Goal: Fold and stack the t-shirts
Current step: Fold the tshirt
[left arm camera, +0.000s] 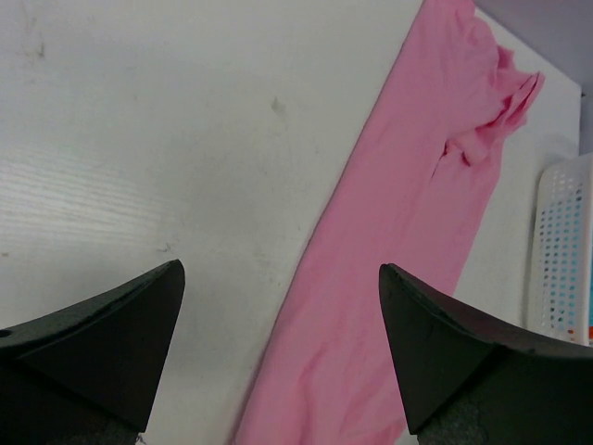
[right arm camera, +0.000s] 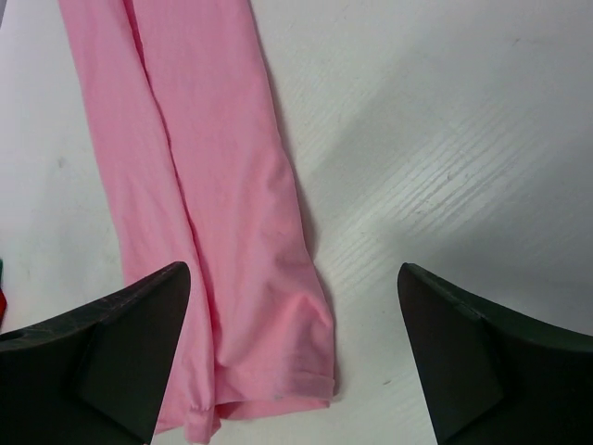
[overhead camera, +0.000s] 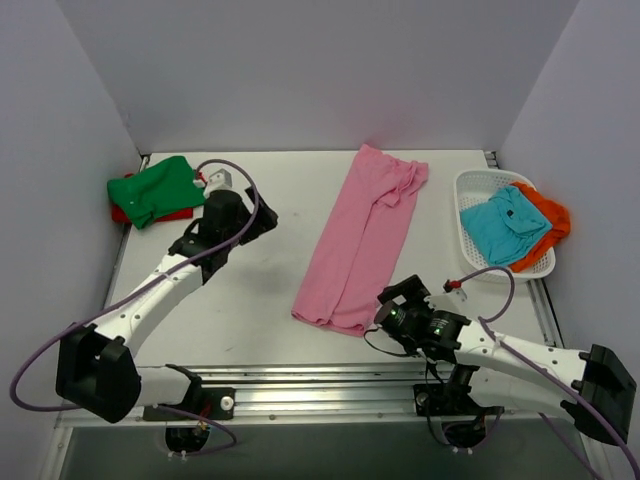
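The white table (overhead camera: 260, 290) fills the middle of the top view. On it lies the pink t-shirt (overhead camera: 360, 240), folded into a long narrow strip that slants from upper centre down to lower centre, with its upper end bunched. At the right edge sits a white mesh basket (overhead camera: 478, 180) holding a teal t-shirt (overhead camera: 508, 225) on top of an orange t-shirt (overhead camera: 548, 220). In the upper left corner a folded green t-shirt (overhead camera: 152, 188) lies on a red t-shirt (overhead camera: 180, 214). The left gripper (left arm camera: 280, 267) stands spread wide over bare table left of the pink strip, holding nothing. The right gripper (right arm camera: 294, 267) is also spread, above the strip's lower hem, gripping nothing.
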`<state>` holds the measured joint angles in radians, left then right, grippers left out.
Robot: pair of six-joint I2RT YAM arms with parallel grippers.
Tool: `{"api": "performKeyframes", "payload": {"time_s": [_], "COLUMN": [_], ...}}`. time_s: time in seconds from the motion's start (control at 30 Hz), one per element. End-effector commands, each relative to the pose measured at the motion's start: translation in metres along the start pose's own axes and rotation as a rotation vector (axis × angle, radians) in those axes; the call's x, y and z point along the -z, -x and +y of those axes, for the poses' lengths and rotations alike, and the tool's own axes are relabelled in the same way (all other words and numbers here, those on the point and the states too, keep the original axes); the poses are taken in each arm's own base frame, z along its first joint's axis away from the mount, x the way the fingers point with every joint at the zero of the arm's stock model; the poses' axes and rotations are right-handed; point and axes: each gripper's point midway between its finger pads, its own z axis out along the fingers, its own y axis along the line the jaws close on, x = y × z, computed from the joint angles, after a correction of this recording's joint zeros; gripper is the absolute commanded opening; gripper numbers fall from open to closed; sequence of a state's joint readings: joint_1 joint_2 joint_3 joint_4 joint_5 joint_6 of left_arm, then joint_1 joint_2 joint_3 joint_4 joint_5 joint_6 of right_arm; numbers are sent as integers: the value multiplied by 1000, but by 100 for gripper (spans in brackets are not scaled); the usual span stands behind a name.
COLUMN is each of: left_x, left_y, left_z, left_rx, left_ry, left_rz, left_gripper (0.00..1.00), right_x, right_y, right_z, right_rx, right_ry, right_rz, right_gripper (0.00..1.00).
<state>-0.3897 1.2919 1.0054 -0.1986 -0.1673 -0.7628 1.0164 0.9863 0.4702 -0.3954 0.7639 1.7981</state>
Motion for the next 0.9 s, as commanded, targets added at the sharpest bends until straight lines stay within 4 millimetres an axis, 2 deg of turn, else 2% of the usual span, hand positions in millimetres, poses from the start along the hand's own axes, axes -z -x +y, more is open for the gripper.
{"api": "performKeyframes", "payload": {"time_s": [0.0, 0.07, 0.1, 0.17, 0.23, 0.27, 0.3, 0.33, 0.4, 0.47, 0.57, 0.63, 0.7, 0.87], "left_x": [1, -1, 2, 5, 11, 16, 19, 25, 32, 39, 45, 48, 49, 49], "left_y": [-32, -58, -72, -97, -115, -126, -132, -138, -156, -170, -197, -210, -222, -237], "left_z": [-3, 4, 2, 13, 16, 21, 22, 19, 24, 25, 36, 31, 33, 27], "left_rx": [-70, -94, -118, -142, -159, -157, -160, -167, -176, -188, -194, -189, -192, -176], "left_ry": [72, 103, 98, 124, 116, 110, 99, 83, 71, 61, 59, 30, 24, -8], "left_rz": [51, 106, 136, 188, 227, 250, 263, 274, 320, 351, 420, 442, 475, 505], "left_gripper": [95, 95, 95, 95, 96, 95, 96, 96, 96, 95, 96, 95, 95, 96], "right_x": [5, 9, 11, 10, 12, 13, 10, 12, 10, 11, 9, 11, 10, 7], "right_y": [20, 18, 14, 3, -11, -19, -28, -36, -47, -55, -68, -73, -79, -80], "right_z": [-27, -29, -27, -26, -23, -10, -15, -5, -5, 3, 11, 22, 24, 26], "right_rx": [79, 84, 74, 89, 123, 80, 90, 75, 96, 99, 133, 123, 130, 133], "right_ry": [-44, -21, -4, 32, 81, 135, 144, 185, 183, 200, 201, 225, 226, 219], "right_rz": [-59, -29, 2, 44, 109, 139, 159, 194, 215, 230, 237, 245, 247, 233], "right_gripper": [89, 89, 89, 87, 84, 82, 82, 80, 80, 80, 79, 79, 79, 75]}}
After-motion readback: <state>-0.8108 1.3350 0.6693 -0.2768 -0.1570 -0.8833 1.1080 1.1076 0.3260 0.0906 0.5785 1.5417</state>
